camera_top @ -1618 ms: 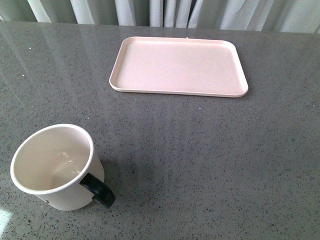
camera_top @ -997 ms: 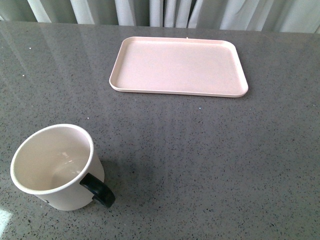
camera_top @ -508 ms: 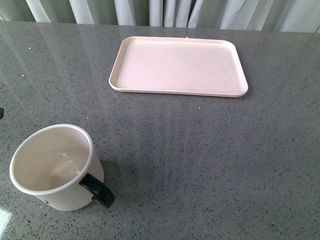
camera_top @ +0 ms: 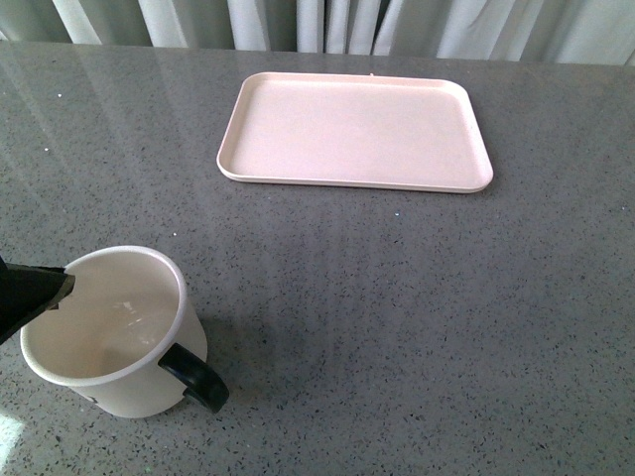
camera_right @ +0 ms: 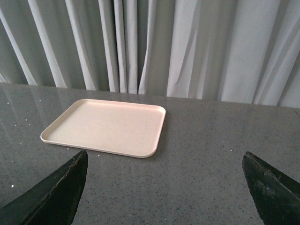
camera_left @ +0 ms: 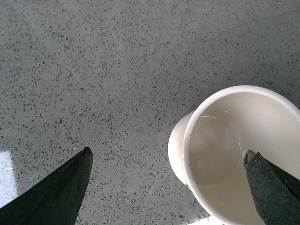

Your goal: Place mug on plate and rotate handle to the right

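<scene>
The cream-white mug (camera_top: pixel 104 332) stands upright at the front left of the table, and its black handle (camera_top: pixel 195 382) points front-right. Its smiley face is hidden. The pale pink plate (camera_top: pixel 355 131) lies empty at the back centre, well apart from the mug. One fingertip (camera_top: pixel 50 285) of my left gripper shows at the left edge, over the mug's far-left rim. In the left wrist view my left gripper (camera_left: pixel 167 152) is open above the mug (camera_left: pixel 234 159), one finger over its inside and the other over bare table. My right gripper (camera_right: pixel 164 157) is open and empty, facing the plate (camera_right: pixel 105 126).
The grey speckled tabletop (camera_top: pixel 417 317) runs between mug and plate. Pale curtains (camera_right: pixel 187 47) hang behind the table's far edge.
My left gripper's finger has come into the front view from the left edge and now reaches over the mug's rim. Mug and plate have not moved.
</scene>
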Available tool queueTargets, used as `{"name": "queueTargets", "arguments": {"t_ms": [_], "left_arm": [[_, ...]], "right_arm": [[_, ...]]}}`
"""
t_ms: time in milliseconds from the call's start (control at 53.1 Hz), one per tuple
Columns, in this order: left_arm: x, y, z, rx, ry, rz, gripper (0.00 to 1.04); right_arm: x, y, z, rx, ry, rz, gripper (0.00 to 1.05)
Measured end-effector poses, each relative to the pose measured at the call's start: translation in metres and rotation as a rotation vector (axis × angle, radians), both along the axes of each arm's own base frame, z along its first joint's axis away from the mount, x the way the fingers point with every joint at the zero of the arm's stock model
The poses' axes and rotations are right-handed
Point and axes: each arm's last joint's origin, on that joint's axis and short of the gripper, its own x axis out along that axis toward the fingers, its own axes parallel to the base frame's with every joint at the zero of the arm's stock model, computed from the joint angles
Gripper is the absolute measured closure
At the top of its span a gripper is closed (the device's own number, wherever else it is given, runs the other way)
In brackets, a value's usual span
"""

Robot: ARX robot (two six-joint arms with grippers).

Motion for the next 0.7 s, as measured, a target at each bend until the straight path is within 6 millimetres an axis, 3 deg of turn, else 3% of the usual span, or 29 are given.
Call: {"name": "queueTargets", "arguments": {"t_ms": [696], "left_arm": [[0.027,-0.01,-0.023,0.012,0.108,-0.054,0.09]], "right_arm": [[0.0,0.0,0.0,0.0,0.0,0.0,0.09]]}}
